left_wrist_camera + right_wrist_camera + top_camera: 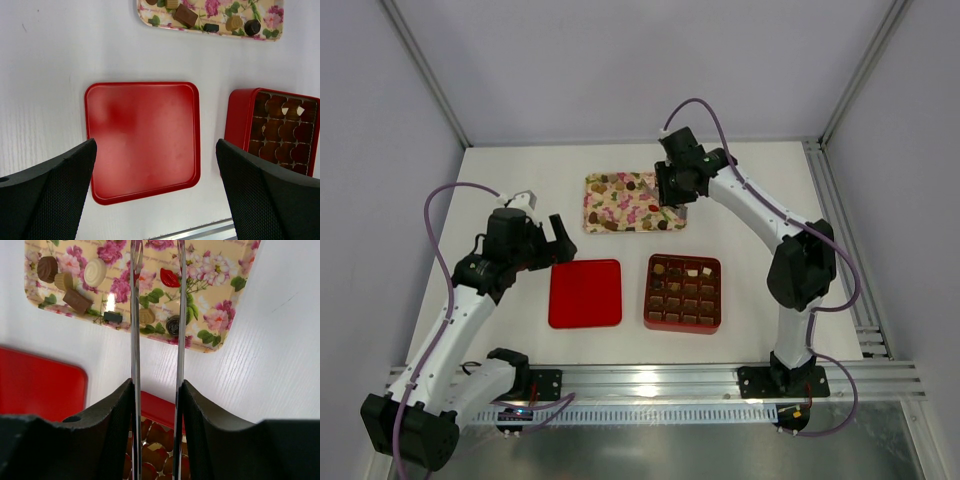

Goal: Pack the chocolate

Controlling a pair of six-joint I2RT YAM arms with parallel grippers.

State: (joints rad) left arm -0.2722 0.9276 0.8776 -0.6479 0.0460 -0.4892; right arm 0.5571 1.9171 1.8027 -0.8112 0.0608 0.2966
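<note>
Chocolate (620,184) lies loose on a floral tray (605,222) at the far middle of the table (520,170), seen from above. Nearer to us sit a flat red lid (585,293) and, just beside it on the right, a red box (647,295) with a gridded insert. We judge the lid was set aside so the cells are open, and that the box is near the tray to keep each carry short. A few pieces sit in the box's far row. The other cells are too dark to tell filled from bare. The right gripper (675,208) reaches over the tray's right end. The left gripper (542,245) hangs above the lid's far left corner, well apart from the tray.

From the left wrist we look down past two black fingers (50,190) spread wide with nothing between them. The lid lies below, the box (237,120) to its right, and the tray's near edge with several pieces (185,15) at the top. This arm seems parked clear of the working side.

From the right wrist, two thin blades run up the picture side by side with a narrow gap, which would suit such small pieces. Their tips pass beyond the top edge, so we cannot tell whether they pinch anything. Below them the tray (220,320) holds brown, tan and cream pieces (76,300), and a red lip-shaped one shows in the gap. Most of the packing looks undone.
</note>
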